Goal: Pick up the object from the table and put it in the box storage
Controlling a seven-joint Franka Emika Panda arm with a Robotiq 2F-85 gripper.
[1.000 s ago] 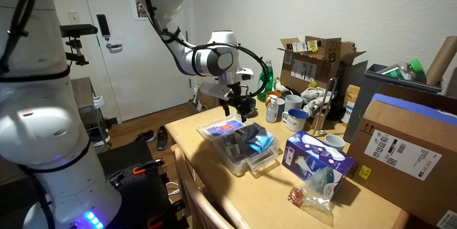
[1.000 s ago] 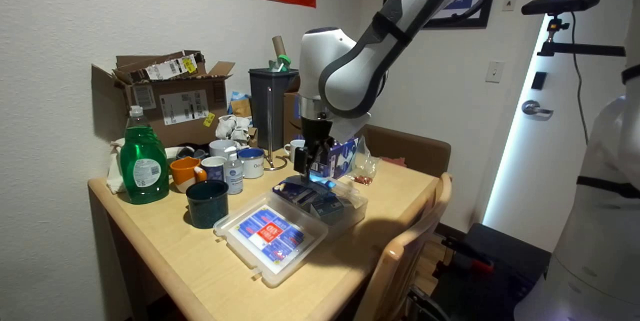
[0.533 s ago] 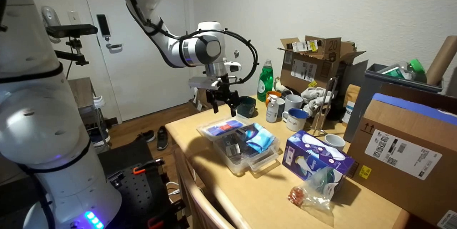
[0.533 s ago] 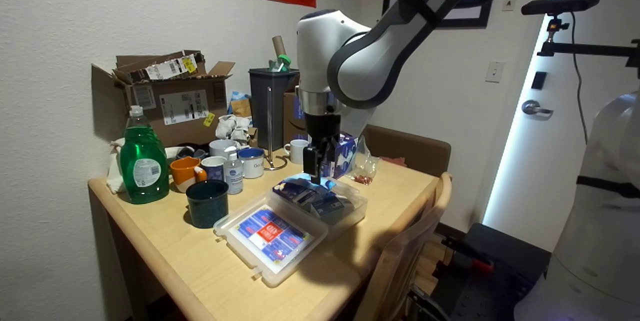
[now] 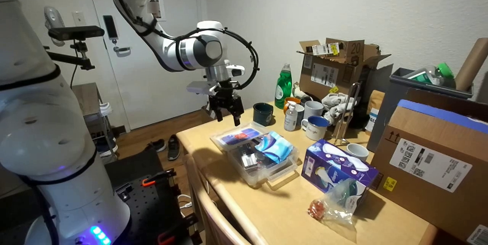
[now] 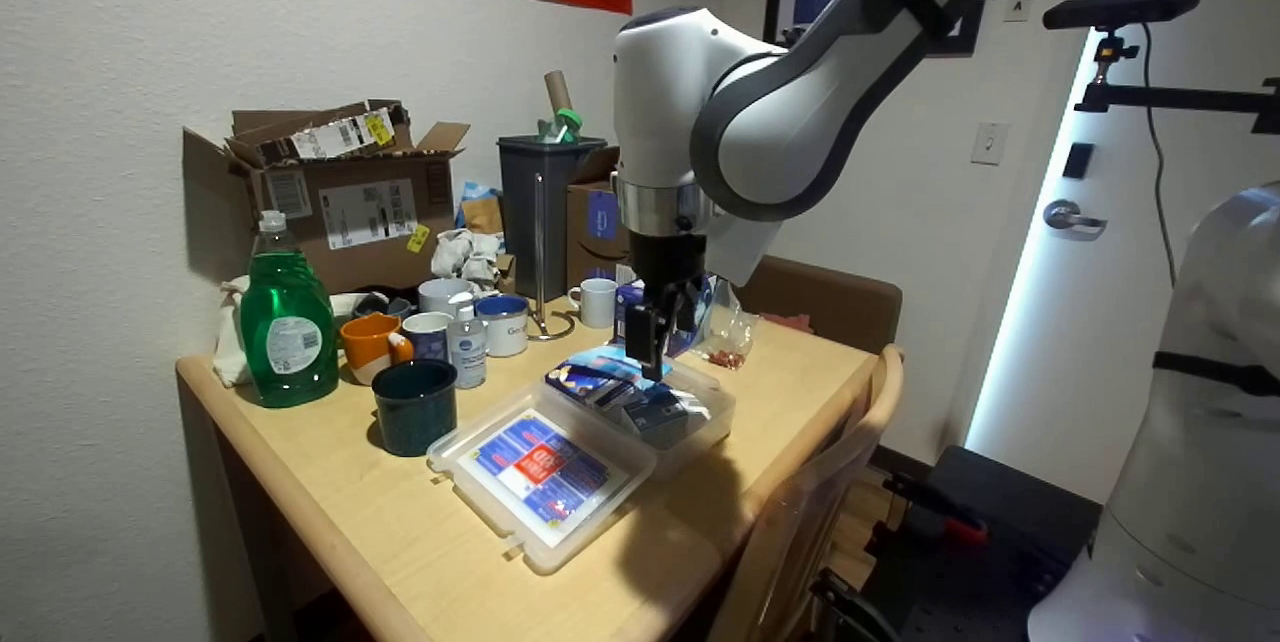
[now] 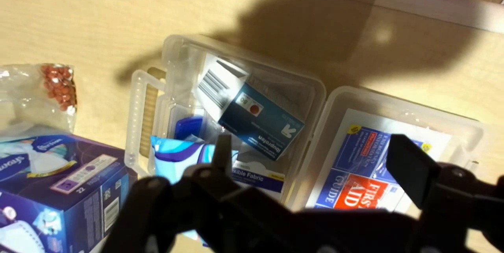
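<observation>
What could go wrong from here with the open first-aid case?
The light-blue packet lies near an edge of the clear first-aid case, so it might slide out. It sits high there, so the lid may not shut over it. The open hand hangs above the case, so dipping could disturb the packet.

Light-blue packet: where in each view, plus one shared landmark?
In an exterior view: light-blue packet, right of and below centre.
In an exterior view: packet, just below centre.
Wrist view: packet, lower left, partly hidden by the gripper.
Landmark: red-and-blue lid label.
</observation>
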